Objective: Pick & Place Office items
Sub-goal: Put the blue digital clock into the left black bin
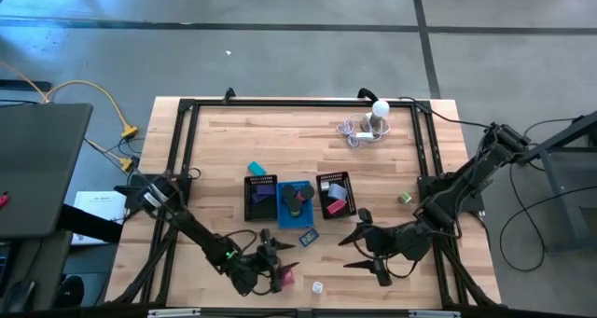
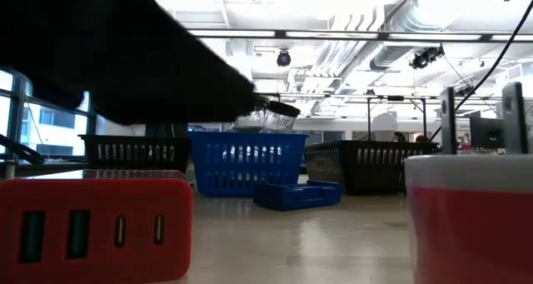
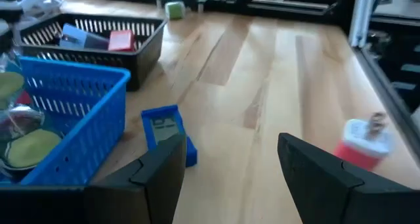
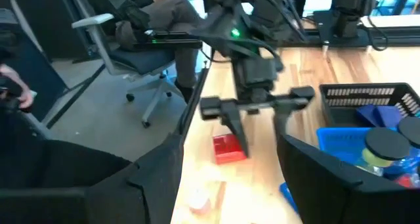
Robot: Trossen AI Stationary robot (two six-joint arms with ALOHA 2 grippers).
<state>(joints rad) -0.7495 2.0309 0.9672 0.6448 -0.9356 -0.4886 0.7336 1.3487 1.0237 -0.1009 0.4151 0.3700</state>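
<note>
The blue block (image 3: 167, 133) lies flat, long axis toward the open, empty left hand (image 3: 230, 178).

Both arms reach over the table's near edge, left gripper (image 1: 277, 262) and right gripper (image 1: 367, 246) open and empty.

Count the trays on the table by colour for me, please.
Black trays: 2
Blue tray: 1
Total: 3
</note>
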